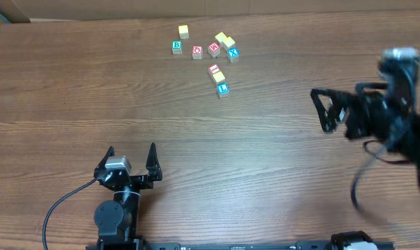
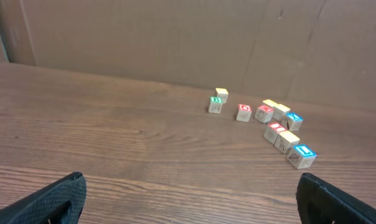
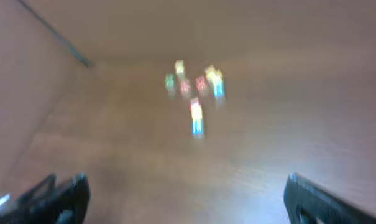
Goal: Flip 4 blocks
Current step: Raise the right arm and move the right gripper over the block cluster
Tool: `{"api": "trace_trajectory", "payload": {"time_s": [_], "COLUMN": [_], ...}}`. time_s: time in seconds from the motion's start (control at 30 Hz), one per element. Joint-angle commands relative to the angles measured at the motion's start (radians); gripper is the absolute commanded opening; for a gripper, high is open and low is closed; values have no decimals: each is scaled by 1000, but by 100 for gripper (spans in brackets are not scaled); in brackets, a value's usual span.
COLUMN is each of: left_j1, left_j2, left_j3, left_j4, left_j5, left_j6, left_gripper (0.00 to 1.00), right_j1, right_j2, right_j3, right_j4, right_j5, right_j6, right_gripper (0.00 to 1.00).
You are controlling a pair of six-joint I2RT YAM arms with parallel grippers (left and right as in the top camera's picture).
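Left gripper [image 1: 132, 147]: jaws fully apart, nothing btwn them, sits at near edge, left of ctr. Right gripper [image 1: 319, 110]: also wide open & empty, out at right, mid-depth, fingers pointing left toward the blocks [image 1: 214, 48]. Its arm and its wrist view are smeared. Blocks all lie on the table [image 1: 71, 104], far side, about ctr, well apart from both grippers.

Risks, as I judge them:
- Cluster is tight. X block [image 1: 232, 53] sits against a yellow one. L block [image 1: 223, 88] ends a touching row w/ a yellow and a red. Wide jaws coming down on one will prob. shove its neighbours, maybe tipping an extra cube, so count goes off.
- Cubes are tiny: an off-ctr pinch could squirt one away, or it rolls too far & lands wrong face up.
- B block [image 1: 176, 46] stands freer at left, so safer first pick.
- Blur makes aiming from right wrist cam poor.
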Motion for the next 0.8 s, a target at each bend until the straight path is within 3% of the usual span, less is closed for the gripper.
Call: {"api": "trace_trajectory", "payload": {"time_s": [0.0, 0.17, 0.3, 0.47, 0.6, 0.67, 0.77], "left_j1": [-5, -5, -5, -5, -5, -5, -5], "left_j2": [-10, -10, -10, -10, -10, -10, -10], "left_j3": [-4, -4, -4, -4, -4, -4, -4], "left_j4": [-2, -2, -2, -2, -2, -2, -2], "left_j5": [-6, -6, -6, -6, -6, -6, -6], "left_j6": [22, 22, 22, 22, 22, 22, 22], "left_gripper": [100, 100, 100, 100, 100, 99, 100], "right_j1": [-3, -3, -3, 30, 115, 168, 247], "right_j2": [239, 488, 620, 748, 838, 882, 946], "right_j3": [257, 433, 431, 402, 399, 399, 399], "right_j4": [-177, -352, -271, -238, -198, -171, -120], "right_j5": [-20, -134, -328, -335, -134, -19, 108], "right_j6": [-2, -1, 5, 104, 153, 217, 253], "right_gripper": [100, 100, 100, 96, 62, 38, 15]}}
